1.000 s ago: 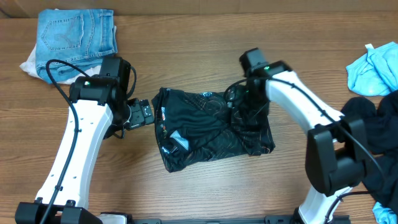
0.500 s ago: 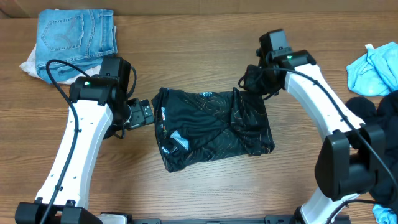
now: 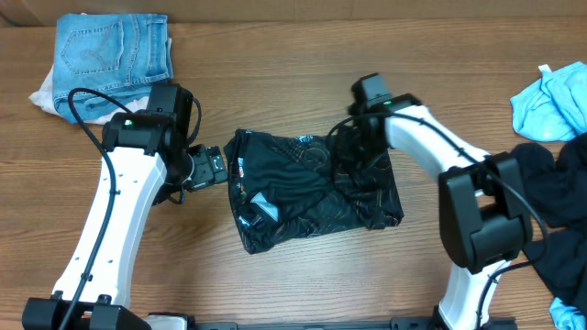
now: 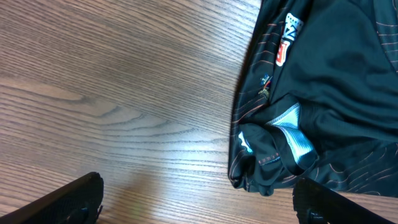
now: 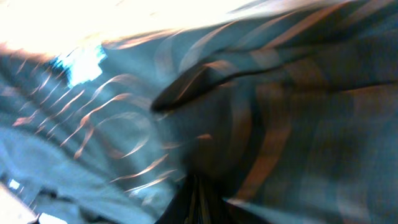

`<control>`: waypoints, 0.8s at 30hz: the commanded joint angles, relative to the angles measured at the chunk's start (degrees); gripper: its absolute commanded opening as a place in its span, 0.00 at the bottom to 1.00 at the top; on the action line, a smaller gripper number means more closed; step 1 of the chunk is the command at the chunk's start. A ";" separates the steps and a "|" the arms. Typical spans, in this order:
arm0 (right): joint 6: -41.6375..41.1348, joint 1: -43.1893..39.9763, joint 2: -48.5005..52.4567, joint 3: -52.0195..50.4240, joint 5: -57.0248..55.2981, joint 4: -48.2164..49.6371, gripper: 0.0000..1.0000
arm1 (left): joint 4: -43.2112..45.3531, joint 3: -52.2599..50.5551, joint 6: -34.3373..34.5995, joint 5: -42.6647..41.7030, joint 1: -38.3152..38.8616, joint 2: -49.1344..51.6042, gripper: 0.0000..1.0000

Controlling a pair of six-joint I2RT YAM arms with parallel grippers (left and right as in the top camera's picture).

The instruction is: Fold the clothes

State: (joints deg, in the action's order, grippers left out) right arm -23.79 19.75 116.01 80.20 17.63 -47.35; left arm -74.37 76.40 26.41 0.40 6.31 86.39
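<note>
Right end effector (image 3: 356, 137) back over jersey (image 3: 293, 197), clamped on it; left end effector (image 3: 222, 168) still spread apart.

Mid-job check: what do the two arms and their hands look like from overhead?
Both the left arm and the right arm have white tubular links with black joint housings. A thin black cable loops along each, and a small green light glows near each wrist. The left hand is black and boxy; the right hand is dark, its shape unclear.
</note>
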 commanded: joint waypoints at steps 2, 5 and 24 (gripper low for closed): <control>-0.26 3.08 -0.37 0.11 1.05 0.26 0.04 | 0.04 0.15 -1.16 -0.68 0.22 -0.04 1.00; -0.24 2.91 -0.59 1.03 -0.07 -0.98 0.04 | 0.07 0.15 -1.16 -0.66 0.22 -0.04 1.00; 11.85 -9.86 -9.18 13.18 -10.05 -31.65 0.54 | 0.96 0.15 -2.01 -1.11 0.22 -0.04 1.00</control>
State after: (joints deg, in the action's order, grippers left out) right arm -14.52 9.65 106.74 96.09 8.49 -80.84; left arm -73.82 76.40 25.32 0.21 6.31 86.37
